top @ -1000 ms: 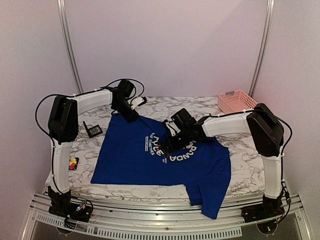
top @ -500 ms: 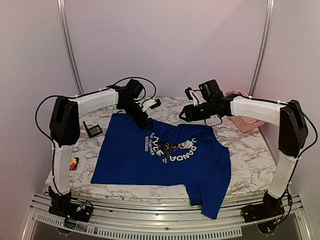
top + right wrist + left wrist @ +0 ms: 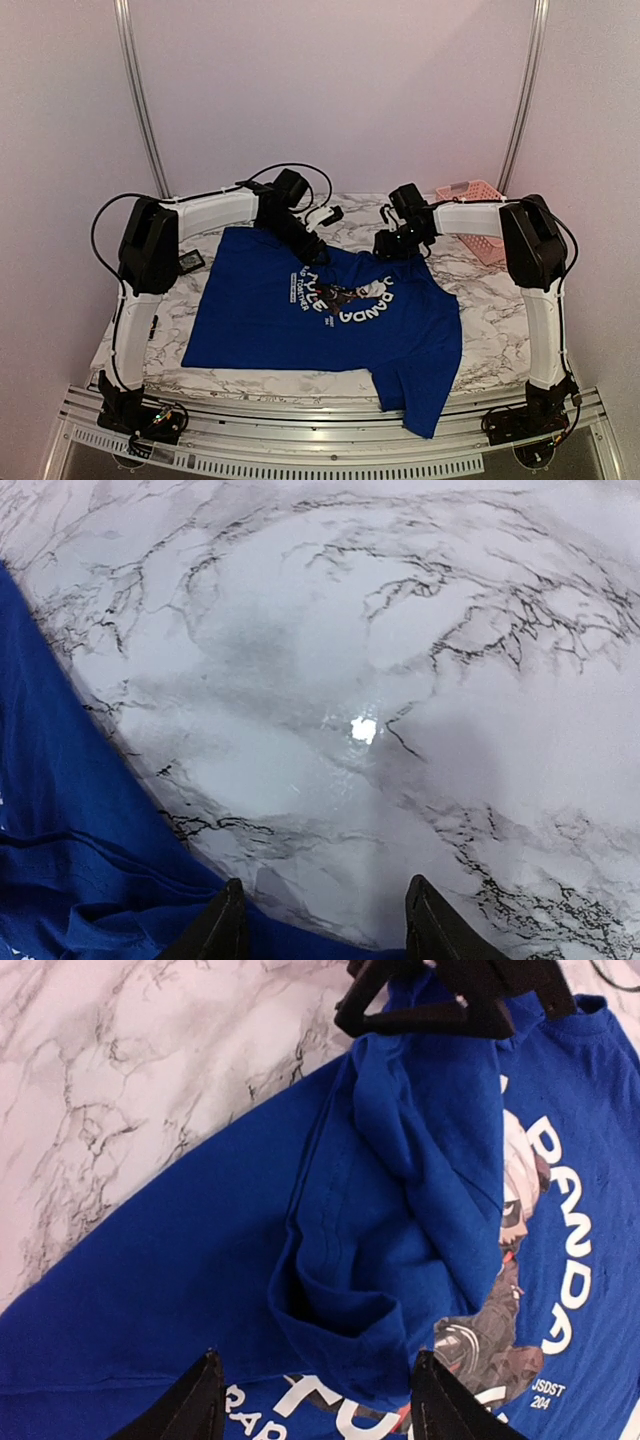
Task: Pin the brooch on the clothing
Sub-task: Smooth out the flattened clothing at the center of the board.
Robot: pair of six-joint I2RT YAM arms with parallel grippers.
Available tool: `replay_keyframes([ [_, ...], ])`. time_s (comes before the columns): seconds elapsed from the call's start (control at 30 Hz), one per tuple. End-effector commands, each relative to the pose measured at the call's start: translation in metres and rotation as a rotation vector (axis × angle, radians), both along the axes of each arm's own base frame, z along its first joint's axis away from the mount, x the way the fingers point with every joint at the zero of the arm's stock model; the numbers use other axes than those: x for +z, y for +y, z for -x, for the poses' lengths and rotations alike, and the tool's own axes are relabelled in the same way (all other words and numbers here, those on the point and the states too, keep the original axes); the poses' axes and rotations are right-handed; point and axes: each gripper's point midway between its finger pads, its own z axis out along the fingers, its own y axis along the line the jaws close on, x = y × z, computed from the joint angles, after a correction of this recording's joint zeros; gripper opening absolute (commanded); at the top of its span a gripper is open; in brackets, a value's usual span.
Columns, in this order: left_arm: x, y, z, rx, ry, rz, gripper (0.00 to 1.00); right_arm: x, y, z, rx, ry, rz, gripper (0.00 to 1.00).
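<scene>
Clothing (image 3: 255, 320), royal blue, white lettering, folded collar

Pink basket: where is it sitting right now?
In the top view, the pink basket sits at the table's far right corner, partly behind the right arm, beyond the blue T-shirt.

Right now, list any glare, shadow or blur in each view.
Right wrist view: a small bright glare spot on the marble table, grey shadow around it. Left wrist view: sharp, the shirt print readable, dark shadow inside the fold. Top view: soft pinkish light, small detail lost.
</scene>
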Motion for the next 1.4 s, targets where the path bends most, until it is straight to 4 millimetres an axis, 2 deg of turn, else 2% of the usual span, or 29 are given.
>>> replay_keyframes([
  [0.0,-0.015,-0.011,0.003,0.017,0.054,0.010,0.62,-0.034,-0.040,0.012,-0.094,0.100,0.082,0.50],
  [0.03,-0.018,-0.011,0.005,0.014,0.065,0.009,0.63,-0.040,-0.051,0.015,-0.127,0.099,0.108,0.49],
  [0.1,-0.021,-0.015,0.008,0.011,0.066,0.006,0.62,-0.037,-0.059,0.022,-0.154,0.096,0.103,0.47],
  [0.13,-0.022,-0.016,0.007,0.011,0.061,0.007,0.57,-0.038,-0.061,0.026,-0.162,0.101,0.104,0.46],
  [0.17,-0.023,-0.017,0.006,0.013,0.058,0.005,0.48,-0.037,-0.063,0.029,-0.169,0.104,0.103,0.46],
  [0.27,-0.018,-0.018,-0.002,0.031,0.034,-0.002,0.01,-0.042,-0.075,0.040,-0.207,0.128,0.135,0.45],
  [0.33,-0.003,-0.018,-0.007,0.025,-0.002,-0.004,0.00,-0.044,-0.084,0.050,-0.235,0.143,0.152,0.44],
  [0.37,0.009,-0.017,-0.010,0.017,-0.033,-0.004,0.00,-0.051,-0.092,0.059,-0.249,0.166,0.172,0.44],
  [0.47,0.050,-0.017,-0.018,-0.008,-0.148,0.013,0.00,-0.055,-0.113,0.076,-0.302,0.194,0.191,0.44],
  [0.53,0.070,-0.015,-0.020,-0.025,-0.203,0.017,0.00,-0.055,-0.122,0.087,-0.324,0.202,0.185,0.44],
  [0.63,0.079,-0.014,-0.020,-0.055,-0.234,0.006,0.00,-0.049,-0.121,0.097,-0.314,0.207,0.146,0.44],
  [0.7,0.074,-0.015,-0.020,-0.082,-0.250,-0.012,0.00,-0.042,-0.106,0.100,-0.253,0.205,0.070,0.45],
  [0.73,0.068,-0.016,-0.020,-0.090,-0.253,-0.027,0.00,-0.031,-0.093,0.100,-0.204,0.197,0.005,0.46],
  [0.8,0.055,-0.014,-0.020,-0.099,-0.261,-0.064,0.00,-0.013,-0.082,0.098,-0.146,0.171,-0.043,0.48],
  [0.87,0.039,-0.010,-0.016,-0.103,-0.251,-0.095,0.00,0.002,-0.082,0.096,-0.125,0.159,-0.031,0.50],
  [0.97,0.009,-0.002,0.001,-0.119,-0.180,-0.122,0.00,0.016,-0.085,0.095,-0.103,0.161,0.010,0.53],
  [1.03,-0.009,0.002,0.019,-0.142,-0.124,-0.130,0.00,0.030,-0.081,0.090,-0.068,0.142,0.010,0.53],
  [1.1,-0.027,0.006,0.037,-0.158,-0.077,-0.144,0.00,0.052,-0.071,0.077,-0.031,0.091,-0.019,0.54],
  [1.23,-0.039,0.006,0.054,-0.178,-0.050,-0.157,0.00,0.085,-0.041,0.050,0.035,-0.011,-0.034,0.54],
  [1.3,-0.040,0.005,0.054,-0.171,-0.046,-0.154,0.00,0.094,-0.020,0.038,0.077,-0.052,-0.053,0.54],
  [1.37,-0.039,0.005,0.053,-0.166,-0.051,-0.155,0.00,0.091,0.000,0.028,0.120,-0.059,-0.070,0.54],
])
